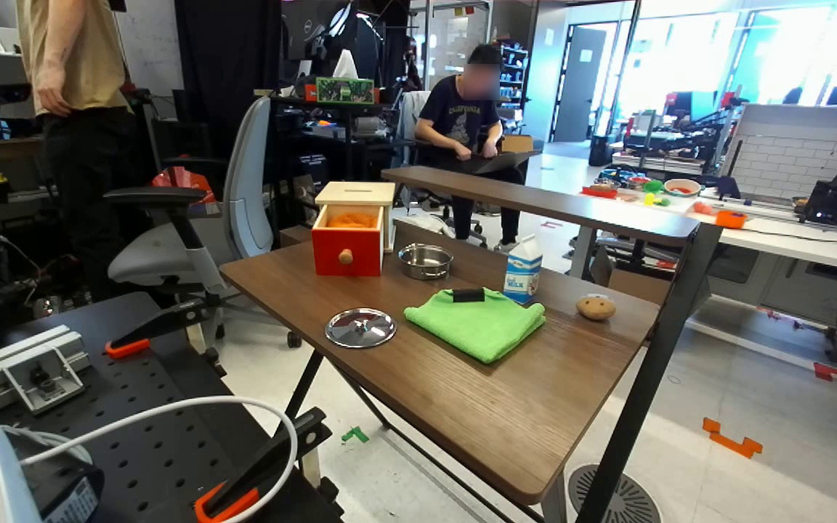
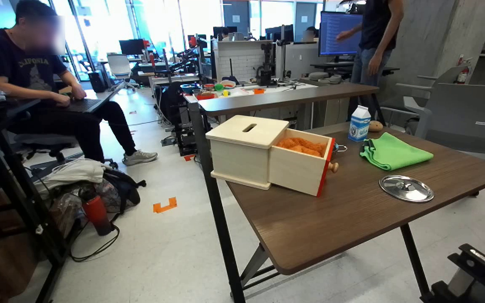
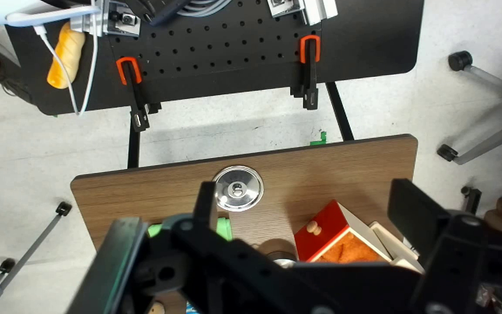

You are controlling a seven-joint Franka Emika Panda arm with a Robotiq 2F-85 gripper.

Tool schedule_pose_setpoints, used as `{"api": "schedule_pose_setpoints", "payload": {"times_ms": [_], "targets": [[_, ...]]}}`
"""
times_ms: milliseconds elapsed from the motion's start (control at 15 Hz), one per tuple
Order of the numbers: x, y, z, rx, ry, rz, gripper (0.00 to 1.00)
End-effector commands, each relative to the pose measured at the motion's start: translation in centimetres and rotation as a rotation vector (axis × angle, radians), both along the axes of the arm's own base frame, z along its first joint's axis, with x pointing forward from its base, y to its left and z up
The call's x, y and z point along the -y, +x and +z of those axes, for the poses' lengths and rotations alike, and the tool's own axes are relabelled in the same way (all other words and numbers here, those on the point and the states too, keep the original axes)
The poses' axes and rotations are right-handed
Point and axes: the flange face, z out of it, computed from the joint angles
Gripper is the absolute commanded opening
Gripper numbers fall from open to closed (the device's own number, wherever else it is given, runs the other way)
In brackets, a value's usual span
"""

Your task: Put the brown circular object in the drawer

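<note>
The brown round object point(image 1: 596, 307) lies on the brown table near the milk carton; it also shows in an exterior view point(image 2: 376, 126). In the wrist view only a sliver of it point(image 3: 157, 308) shows at the bottom edge. The drawer point(image 1: 349, 250), with a red front and wooden knob, is pulled out of its light wooden box point(image 2: 242, 162). Orange cloth-like stuff point(image 2: 301, 145) lies inside the drawer. In the wrist view my gripper point(image 3: 304, 189) is open and empty, with the drawer point(image 3: 320, 231) seen between its fingers. The gripper is out of both exterior views.
A steel pot point(image 1: 426, 261) stands beside the drawer. A steel lid point(image 1: 360, 328), a folded green cloth point(image 1: 475, 323) and a milk carton point(image 1: 522, 270) are on the table. A raised shelf point(image 1: 535, 200) runs along one side. A black perforated table point(image 3: 216, 52) with clamps stands opposite.
</note>
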Motion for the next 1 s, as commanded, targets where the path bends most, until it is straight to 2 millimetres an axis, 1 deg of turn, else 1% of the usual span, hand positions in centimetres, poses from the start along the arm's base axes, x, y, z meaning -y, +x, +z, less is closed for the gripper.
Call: {"api": "schedule_pose_setpoints", "payload": {"times_ms": [0,333,467,600,800,933], "targets": [[0.0,0.0,0.1,-0.001,0.0,0.0,1.0],[0.0,0.0,0.1,-0.001,0.0,0.0,1.0],[0.3,2.1,-0.9,0.022,0.006,-0.099,1.0],[1.5,5.2,-2.2,0.084,0.01,-0.225,1.0],[4.3,9.5,-4.0,0.187,0.011,-0.373,1.0],[6.2,12.4,-6.1,0.247,-0.009,-0.461,1.0]]}}
